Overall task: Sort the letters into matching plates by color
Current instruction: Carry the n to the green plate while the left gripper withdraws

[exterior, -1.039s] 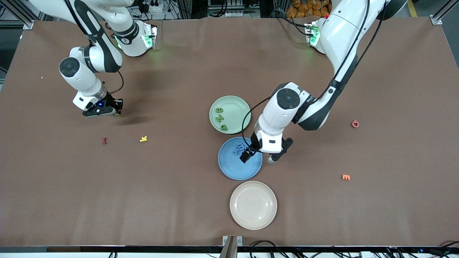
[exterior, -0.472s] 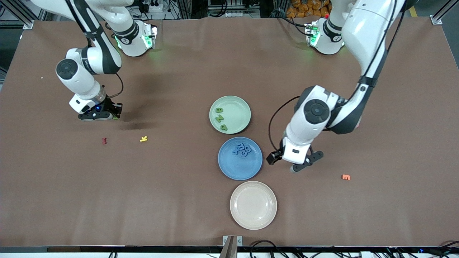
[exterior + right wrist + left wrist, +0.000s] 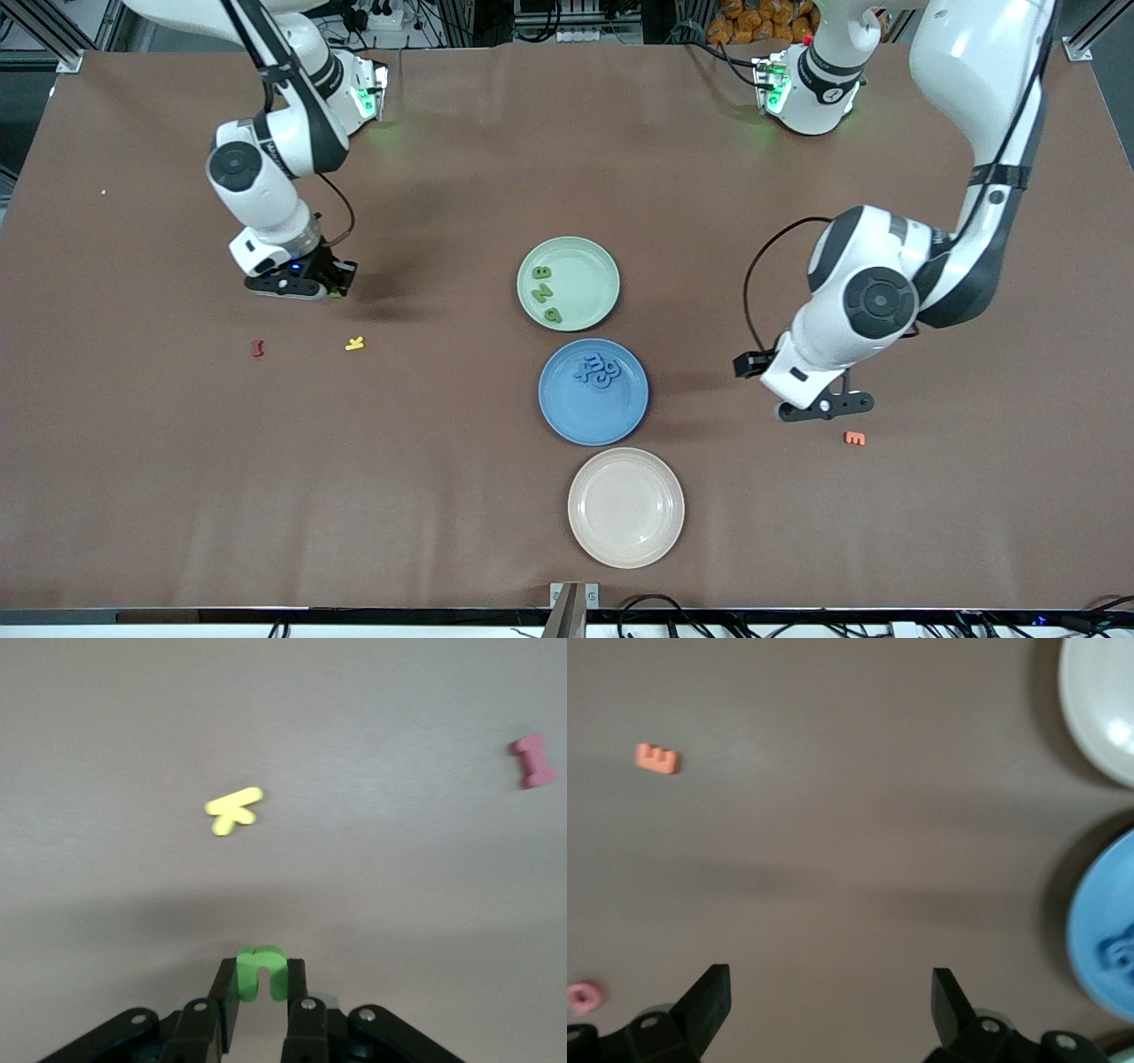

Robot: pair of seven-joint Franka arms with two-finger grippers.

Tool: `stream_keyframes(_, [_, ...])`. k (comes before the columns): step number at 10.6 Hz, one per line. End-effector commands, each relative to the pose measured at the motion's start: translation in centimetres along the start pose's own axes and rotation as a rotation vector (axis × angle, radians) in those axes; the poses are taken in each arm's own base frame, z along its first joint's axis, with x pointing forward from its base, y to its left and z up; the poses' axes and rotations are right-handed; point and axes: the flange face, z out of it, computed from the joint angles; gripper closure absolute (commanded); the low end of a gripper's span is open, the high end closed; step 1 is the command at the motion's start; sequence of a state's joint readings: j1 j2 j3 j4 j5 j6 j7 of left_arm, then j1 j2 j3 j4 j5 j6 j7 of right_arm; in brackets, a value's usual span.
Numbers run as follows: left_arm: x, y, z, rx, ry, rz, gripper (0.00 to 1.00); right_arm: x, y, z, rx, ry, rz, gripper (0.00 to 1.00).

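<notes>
On the bench (image 3: 443, 461), the green plate (image 3: 585, 266) holds three green letters (image 3: 542, 292) and the blue plate (image 3: 576, 416), nearer the camera, holds the blue letters (image 3: 598, 368). The left pincer (image 3: 831, 1010) hangs spread wide and empty over bare bench near an orange letter (image 3: 855, 438). The right pincer (image 3: 260, 990) is clamped on a fourth green letter (image 3: 260, 971) above the bench toward the right arm's end.

Both arms are glossy white with black joint discs and black looping cables; green lights glow on their bases.
</notes>
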State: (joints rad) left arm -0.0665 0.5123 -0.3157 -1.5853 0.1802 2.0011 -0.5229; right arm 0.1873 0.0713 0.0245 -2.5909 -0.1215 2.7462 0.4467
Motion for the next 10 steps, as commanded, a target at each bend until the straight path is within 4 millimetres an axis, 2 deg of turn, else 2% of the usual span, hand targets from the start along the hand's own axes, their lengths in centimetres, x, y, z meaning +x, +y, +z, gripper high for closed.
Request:
stream_keyframes(1, [-3.3, -3.2, -1.9, 0.043, -0.042, 0.064, 0.0, -0.2, -6.0, -0.3, 0.019, 0.007, 0.106, 1.0])
stream_keyframes(3, [-5.6, -3.9, -2.6, 0.058, -0.023, 0.071, 0.0, -1.9, -9.7, -0.4, 0.032, 0.001, 0.145, 1.0])
stream_keyframes(5, [-7.1, -4.6, -4.1, 0.07, 0.005, 0.082, 0.0, -3.5, -14.4, 0.0, 0.047, -0.008, 0.208, 1.0])
stream_keyframes(6, [-8.0, -4.9, -5.7, 0.055, 0.02, 0.086, 0.0, -4.0, -16.4, -0.1, 0.058, -0.006, 0.234, 1.0])
stream_keyframes(9, [-8.8, -8.6, -12.7, -0.018, 0.103, 0.09, 0.0, -4.9, -20.3, -0.7, 0.084, -0.001, 0.306, 1.0])
stream_keyframes(10, [-9.1, -9.8, -14.5, -0.035, 0.109, 0.075, 0.0, -5.3, -21.7, -0.9, 0.086, -0.003, 0.327, 1.0])
